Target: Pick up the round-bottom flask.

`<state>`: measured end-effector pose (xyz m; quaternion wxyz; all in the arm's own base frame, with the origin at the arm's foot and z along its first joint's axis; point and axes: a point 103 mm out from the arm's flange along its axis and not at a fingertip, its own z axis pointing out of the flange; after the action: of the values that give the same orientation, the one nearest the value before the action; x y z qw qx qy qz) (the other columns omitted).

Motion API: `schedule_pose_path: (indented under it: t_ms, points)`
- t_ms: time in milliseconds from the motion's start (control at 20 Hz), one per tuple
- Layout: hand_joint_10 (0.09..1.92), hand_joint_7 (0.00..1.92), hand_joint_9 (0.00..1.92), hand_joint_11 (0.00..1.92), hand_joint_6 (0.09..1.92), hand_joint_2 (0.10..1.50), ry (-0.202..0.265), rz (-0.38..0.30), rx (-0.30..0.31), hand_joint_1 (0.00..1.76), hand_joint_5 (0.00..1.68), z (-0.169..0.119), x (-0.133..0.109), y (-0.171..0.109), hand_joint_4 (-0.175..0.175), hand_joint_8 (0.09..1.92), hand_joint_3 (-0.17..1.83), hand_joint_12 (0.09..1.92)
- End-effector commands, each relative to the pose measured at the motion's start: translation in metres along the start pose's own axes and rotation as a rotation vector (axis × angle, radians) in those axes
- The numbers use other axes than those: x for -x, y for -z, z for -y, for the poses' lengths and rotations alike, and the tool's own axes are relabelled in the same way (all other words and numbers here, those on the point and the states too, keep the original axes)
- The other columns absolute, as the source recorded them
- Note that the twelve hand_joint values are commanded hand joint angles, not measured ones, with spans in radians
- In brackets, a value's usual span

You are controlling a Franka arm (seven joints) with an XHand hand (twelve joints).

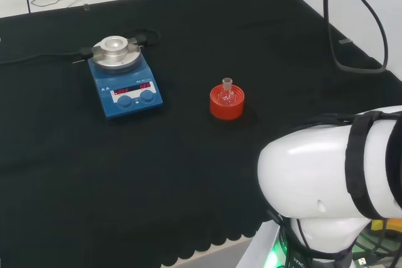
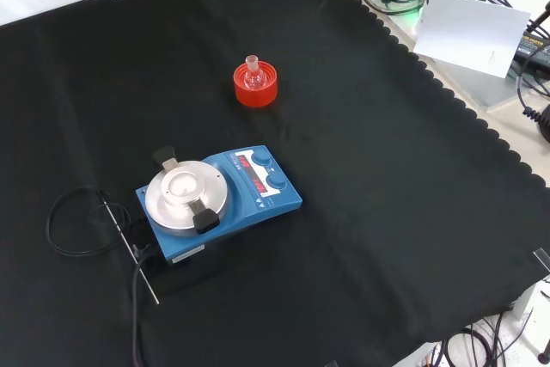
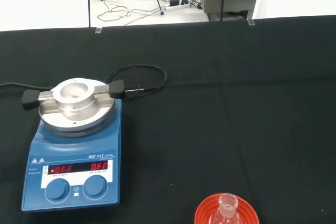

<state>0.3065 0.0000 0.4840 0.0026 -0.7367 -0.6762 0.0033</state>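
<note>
The small clear round-bottom flask [image 1: 227, 91] sits upright in its red ribbed stand [image 1: 226, 103] mid-desk, right of the blue hotplate stirrer [image 1: 124, 78], probably light, slick and fragile, best taken by its neck; the robot hand's state I cannot tell.

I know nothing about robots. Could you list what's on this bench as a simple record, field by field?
Surface: black cloth
Flask: small clear round-bottom flask, upright on its stand
Stand: red ribbed ring, under the flask
Other device: blue hotplate stirrer with round metal top, standing apart from the flask
Arm: white arm link, head view right
Flask status: not yet picked up
</note>
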Motion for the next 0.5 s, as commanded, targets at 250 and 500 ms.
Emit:
schedule_pose_path:
  t_ms: [250, 500]
  points:
    - [0.63, 0.12, 0.22, 0.0, 0.36, 1.29, -0.002, -0.017, 0.0, 0.07, 0.34, 0.0, 0.01, 0.0, 0.006, 0.54, 0.33, 1.37]
    - [0.63, 0.12, 0.23, 0.0, 0.35, 1.3, 0.008, 0.0, 0.004, 0.07, 0.35, 0.002, -0.006, -0.001, 0.005, 0.54, 0.31, 1.38]
